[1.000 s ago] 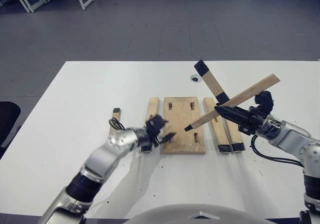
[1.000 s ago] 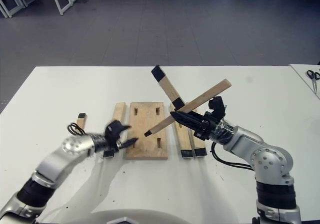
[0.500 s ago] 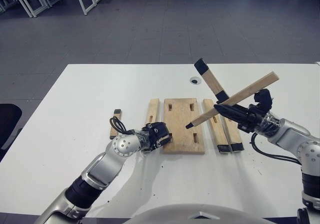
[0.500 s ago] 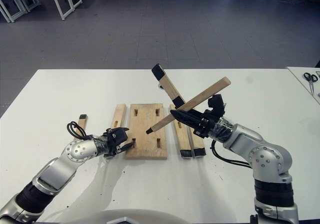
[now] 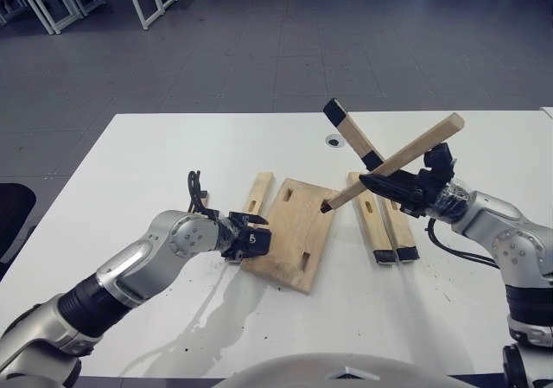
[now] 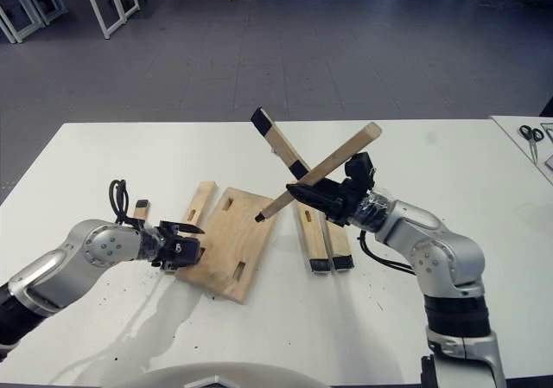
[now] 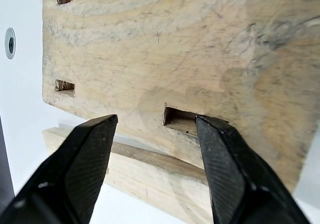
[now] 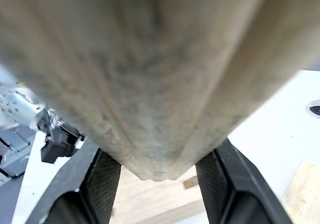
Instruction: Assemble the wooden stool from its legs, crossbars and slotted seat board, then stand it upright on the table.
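From the head, I see the seat board (image 5: 289,232) skewed mid-worktop (image 5: 130,163), with the left gripper (image 5: 251,243) at its 9 o'clock edge. At 2 o'clock, the right gripper (image 5: 389,183) pinches the crossed legs (image 5: 406,153) aloft. Left wrist: fingers (image 7: 90,154) spread over the seat board (image 7: 175,49). Right wrist: fingers (image 8: 102,184) clamp the crossed legs (image 8: 160,59).

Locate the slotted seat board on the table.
The seat board lies skewed at mid-table in the left eye view, the left gripper at its left edge, a loose bar beyond that and two legs flat on its right.

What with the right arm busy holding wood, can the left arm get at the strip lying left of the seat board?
Probably yes: the left end effector sits at the edge of the seat board, right beside the strip, whose far half lies uncovered.
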